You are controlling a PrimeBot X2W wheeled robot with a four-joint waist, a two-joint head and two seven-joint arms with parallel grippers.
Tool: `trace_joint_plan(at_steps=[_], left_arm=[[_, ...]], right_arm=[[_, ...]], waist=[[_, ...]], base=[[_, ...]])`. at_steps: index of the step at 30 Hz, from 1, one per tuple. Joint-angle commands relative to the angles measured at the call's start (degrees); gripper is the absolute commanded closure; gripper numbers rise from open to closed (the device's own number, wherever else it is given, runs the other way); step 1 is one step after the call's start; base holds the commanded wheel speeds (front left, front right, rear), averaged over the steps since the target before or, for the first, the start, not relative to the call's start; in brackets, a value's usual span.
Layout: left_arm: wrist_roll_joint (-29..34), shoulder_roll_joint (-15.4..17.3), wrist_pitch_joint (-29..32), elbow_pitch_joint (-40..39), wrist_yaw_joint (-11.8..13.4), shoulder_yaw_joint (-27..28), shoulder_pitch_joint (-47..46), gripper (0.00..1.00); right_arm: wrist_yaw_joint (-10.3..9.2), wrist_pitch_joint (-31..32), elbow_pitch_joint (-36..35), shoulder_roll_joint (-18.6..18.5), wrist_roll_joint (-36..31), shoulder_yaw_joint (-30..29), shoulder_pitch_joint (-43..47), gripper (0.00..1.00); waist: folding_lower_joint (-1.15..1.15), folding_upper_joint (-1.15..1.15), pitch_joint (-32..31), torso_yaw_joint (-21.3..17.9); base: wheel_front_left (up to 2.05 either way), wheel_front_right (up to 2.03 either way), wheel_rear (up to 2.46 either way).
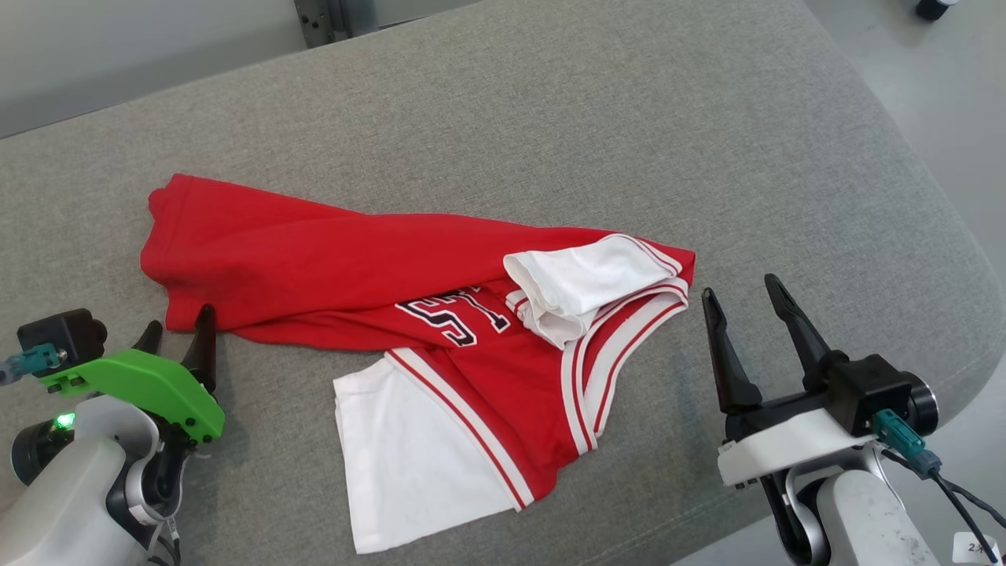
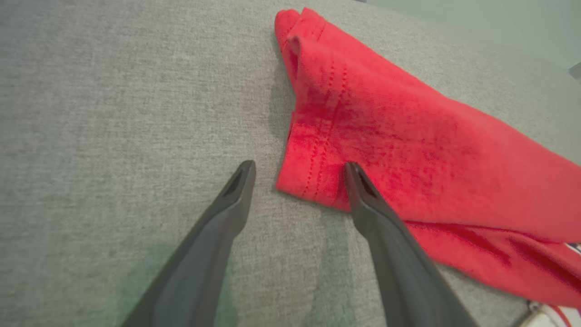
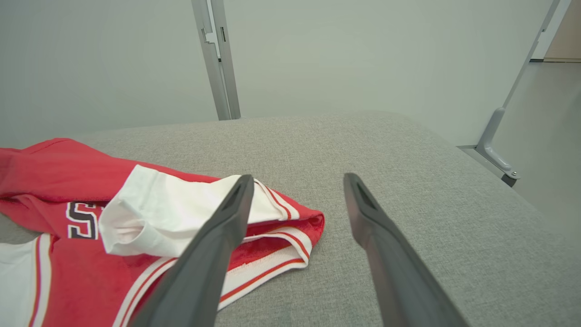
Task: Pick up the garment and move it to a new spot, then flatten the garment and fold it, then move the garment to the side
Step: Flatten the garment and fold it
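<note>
The grey cushion (image 1: 550, 118) spans the frame. Its rounded edge falls away at right and lower right, and bare fabric lies open across the top. The jersey (image 1: 314, 267) lies crumpled at centre, long axis left to right, with its white sleeve (image 1: 581, 283) at the right end. The right gripper (image 1: 742, 289), jaws apart, stands just right of it. The left gripper (image 1: 179, 324), jaws apart, straddles its lower-left corner.

The garment (image 1: 314, 267) is showing red with white sleeves, red-and-white striped trim and dark navy lettering; the table (image 1: 550, 118) is showing grey fabric; the left claw (image 1: 179, 321) is wearing a green cover.
</note>
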Motion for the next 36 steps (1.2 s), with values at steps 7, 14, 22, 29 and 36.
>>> trace_joint_plan(at_steps=[7, 14, 22, 29, 36], left_arm=[[-0.83, -1.1, 0.12, 1.49, -3.09, -0.31, -1.1, 1.0], [1.54, -0.37, -0.88, 0.03, -2.43, -1.36, -1.04, 1.0], [3.3, 4.89, -0.62, -18.72, 2.7, 0.31, -0.96, 1.0], [7.6, 6.26, 6.41, -26.01, 6.11, -0.57, -12.74, 1.0], [13.3, 2.71, 10.31, -14.58, 2.1, -4.33, -26.81, 1.0]], right_arm=[[0.0, -0.18, 0.17, -0.08, 0.26, 0.04, -1.24, 0.0], [0.0, -0.18, 0.31, -0.07, -0.12, -0.11, -0.43, 0.0], [0.0, -0.18, -0.13, -0.04, 0.73, -0.11, 0.09, 0.0], [0.0, -0.18, -0.62, -0.04, 3.96, 2.45, -3.55, 0.0], [0.0, -0.18, 0.09, -0.01, 7.64, 3.92, -4.31, 0.0]], waist=[[0.0, 0.0, -0.64, 0.86], [0.0, 0.0, -1.55, 1.43], [0.0, 0.0, -1.58, 0.53], [0.0, 0.0, 3.95, -4.43], [0.0, 0.0, 8.04, -10.87]], base=[[0.0, 0.0, 0.0], [0.0, 0.0, 0.0], [0.0, 0.0, 0.0], [0.0, 0.0, 0.0], [0.0, 0.0, 0.0]])
